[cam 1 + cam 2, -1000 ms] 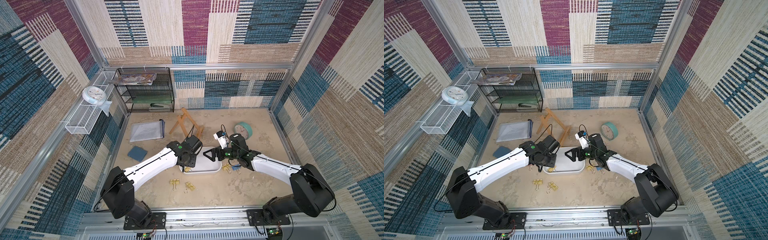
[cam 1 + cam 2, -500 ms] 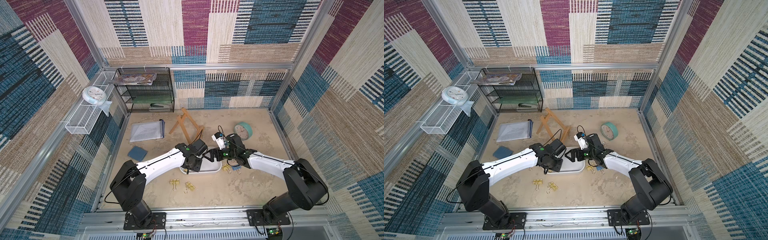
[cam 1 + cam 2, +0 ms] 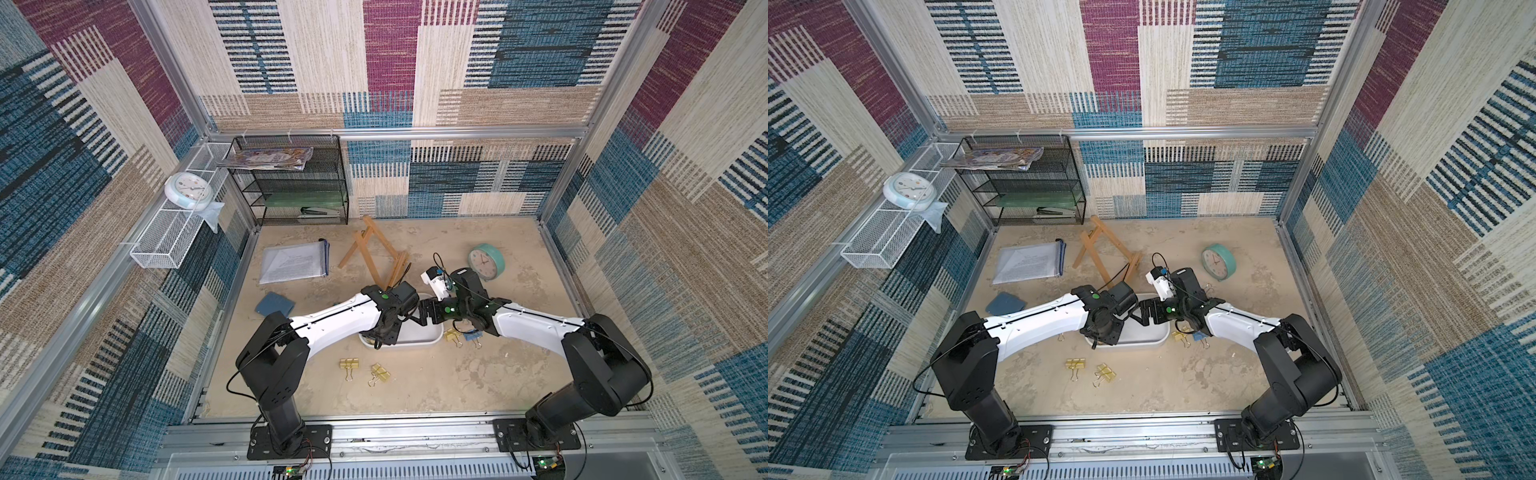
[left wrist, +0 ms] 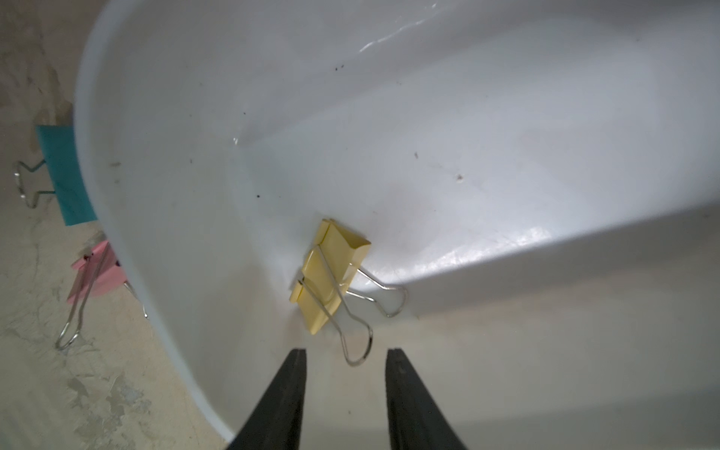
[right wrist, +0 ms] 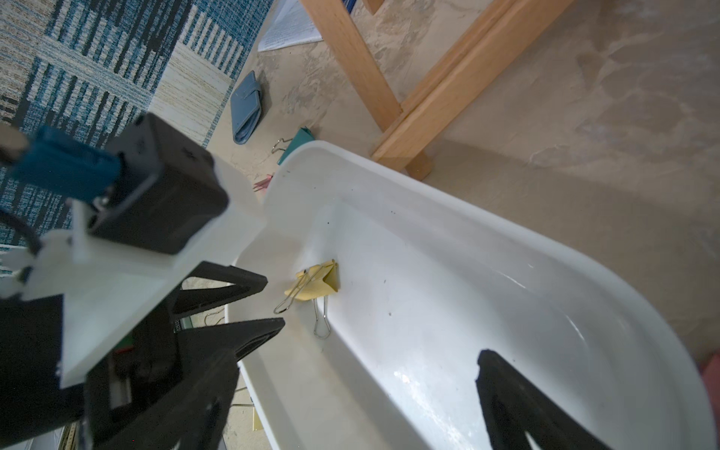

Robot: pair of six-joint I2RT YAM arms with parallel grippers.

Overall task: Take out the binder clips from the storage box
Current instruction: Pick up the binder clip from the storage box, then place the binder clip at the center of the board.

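Note:
The white storage box (image 3: pixel 415 341) (image 3: pixel 1142 341) lies at the table's middle. One yellow binder clip (image 4: pixel 331 272) (image 5: pixel 315 282) rests in its corner. My left gripper (image 4: pixel 346 350) (image 3: pixel 382 337) reaches down into that end, open with a narrow gap; the tip of the clip's wire handle (image 4: pixel 356 352) lies just between the fingertips, untouched. My right gripper (image 5: pixel 358 362) (image 3: pixel 415 318) hangs wide open over the box's other end, empty. Other binder clips lie outside on the table: two yellow ones (image 3: pixel 349 365) in front, a yellow and a blue one (image 3: pixel 471 336) at the right, and a teal (image 4: pixel 66 175) and a pink (image 4: pixel 97 272) one by the box.
A wooden easel (image 3: pixel 374 253) lies right behind the box, with a teal clock (image 3: pixel 485 261) to its right. A document pouch (image 3: pixel 295 262) and a blue wallet (image 3: pixel 274 304) sit at the left. A black mesh shelf (image 3: pixel 291 183) stands in the back corner.
My left gripper has moved down into the box's end, and its jaws have narrowed. The right gripper has stayed wide open, shifting only slightly.

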